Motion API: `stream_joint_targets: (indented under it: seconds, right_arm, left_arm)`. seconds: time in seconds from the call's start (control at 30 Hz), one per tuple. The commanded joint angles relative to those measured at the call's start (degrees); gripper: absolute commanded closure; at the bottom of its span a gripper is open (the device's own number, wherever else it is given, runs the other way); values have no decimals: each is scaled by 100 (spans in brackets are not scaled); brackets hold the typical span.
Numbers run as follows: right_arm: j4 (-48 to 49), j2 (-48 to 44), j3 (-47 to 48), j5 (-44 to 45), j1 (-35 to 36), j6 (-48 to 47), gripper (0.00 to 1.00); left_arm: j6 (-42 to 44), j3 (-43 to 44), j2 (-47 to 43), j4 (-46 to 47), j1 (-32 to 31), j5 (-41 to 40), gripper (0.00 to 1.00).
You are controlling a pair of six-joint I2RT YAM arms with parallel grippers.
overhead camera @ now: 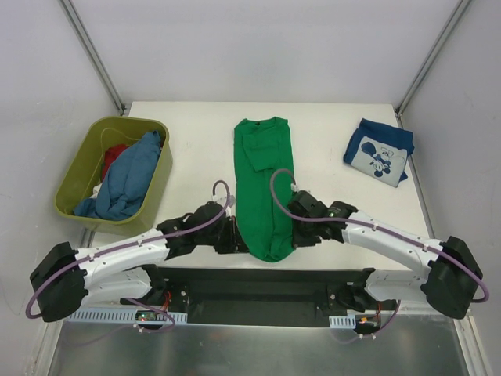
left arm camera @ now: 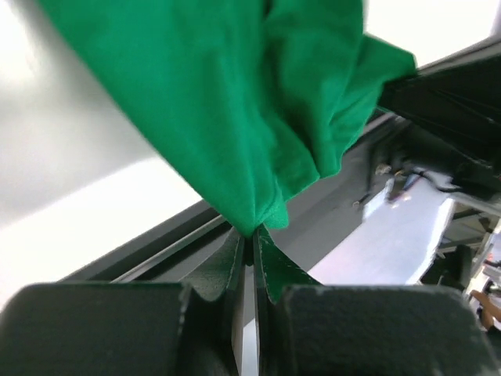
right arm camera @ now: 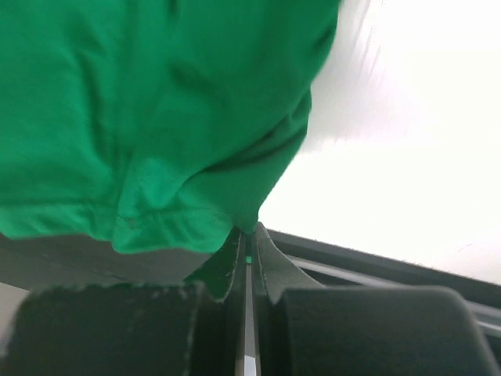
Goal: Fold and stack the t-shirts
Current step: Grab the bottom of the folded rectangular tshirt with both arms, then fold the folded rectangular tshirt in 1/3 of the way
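The green shirt [overhead camera: 262,188] lies in the middle of the top view. It is folded into a long strip that runs from the far part of the table [overhead camera: 196,141] down to the near edge. The left gripper [overhead camera: 232,236] is at the lower left corner of the strip. The right gripper [overhead camera: 292,229] is at the lower right side. In the left wrist view the jaws are pressed tight together, and a bit of green cloth is pinched at their tips and bunches up from there. The right wrist view shows the same thing: the jaws are tight together and pinch the edge of the green cloth. A navy shirt [overhead camera: 380,150] with a white cartoon lies folded at the upper right of the top view, well apart from the green one. At the upper left is an olive tub [overhead camera: 78,168]. A blue shirt [overhead camera: 129,180] and a red shirt [overhead camera: 116,153] are piled inside it.
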Motion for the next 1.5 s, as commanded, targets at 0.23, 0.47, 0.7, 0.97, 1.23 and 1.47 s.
stream_joint_targets:
  seconds: [0.23,0.47,0.7,0.97,1.23,1.47]
  right_arm:
    - [-206,1265,2410,541,-1244,-1593,99]
    - [-117,2836,3905,120,-2018,-2104,99]
    - [-126,3795,4802,-206,-2528,-2367,99]
    - [-135,4825,5698,-759,-2818,-2438,83]
    - [-197,4510,5525,-1050,-2915,-2465,3]
    - [558,3394,3961,-2260,-2880,-2175,3]
  left_arm:
    - [1407,2091,1558,34,1752,752,100]
    - [1776,3294,2990,25,2658,1271,100]
    - [1900,4112,4160,25,3177,1737,100]
    - [1996,4632,4987,25,3432,2046,87]
    - [2032,4466,4593,16,3450,2099,1]
    - [1830,3281,3469,16,3433,1923,1]
